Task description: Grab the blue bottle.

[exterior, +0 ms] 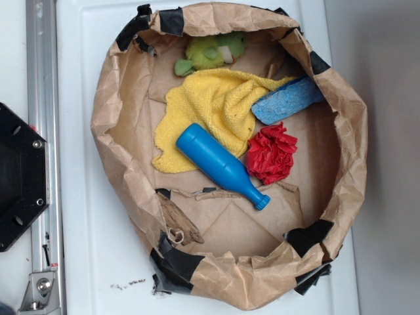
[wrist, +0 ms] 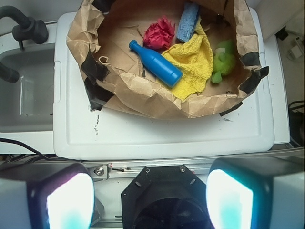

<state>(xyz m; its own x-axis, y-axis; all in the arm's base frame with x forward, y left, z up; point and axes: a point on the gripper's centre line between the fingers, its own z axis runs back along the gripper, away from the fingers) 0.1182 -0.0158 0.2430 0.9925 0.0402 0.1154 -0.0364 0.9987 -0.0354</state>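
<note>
The hand (wrist: 150,198) shows only in the wrist view: 2 pale, glowing fingers (wrist: 69,200) fill the lower corners, spread wide apart with nothing between them. The hand is out of frame in the exterior view.

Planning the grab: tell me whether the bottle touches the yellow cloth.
Touching. The exterior view shows the bottle lying with its wide end on the yellow cloth.

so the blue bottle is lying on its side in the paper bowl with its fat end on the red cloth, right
Not quite. The blue bottle does lie on its side in the paper bowl, but its fat end rests on the yellow cloth, as the exterior view shows.
</note>
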